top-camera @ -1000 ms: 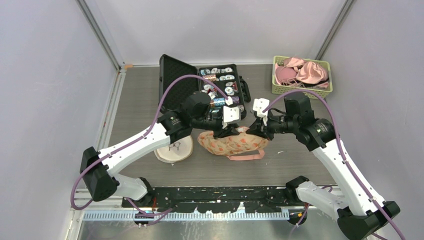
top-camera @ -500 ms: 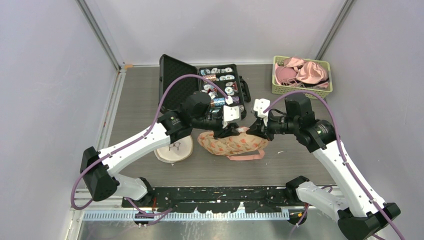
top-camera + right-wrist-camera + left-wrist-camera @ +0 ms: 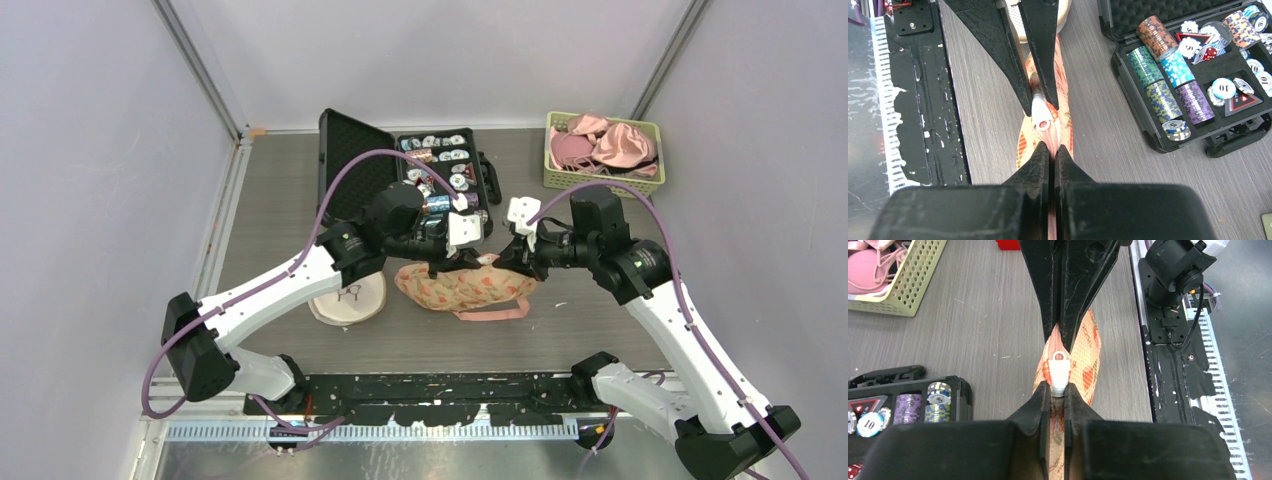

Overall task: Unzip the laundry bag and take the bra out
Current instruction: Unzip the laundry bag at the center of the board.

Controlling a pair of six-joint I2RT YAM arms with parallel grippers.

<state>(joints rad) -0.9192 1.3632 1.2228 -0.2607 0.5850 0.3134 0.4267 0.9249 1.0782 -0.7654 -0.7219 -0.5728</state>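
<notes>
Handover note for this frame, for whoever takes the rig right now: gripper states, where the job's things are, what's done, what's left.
Left gripper: shut on the white zip pull at the top of the laundry bag.
Right gripper: shut on the bag's fabric just beyond the pull, facing the left one.
Bag: on the table between the arms, pinched up along its top seam.
Done: both grips set. The zip looks shut; no opening shows.
Left: draw the pull along the seam, open the bag, put in a bra from the green basket.
</notes>
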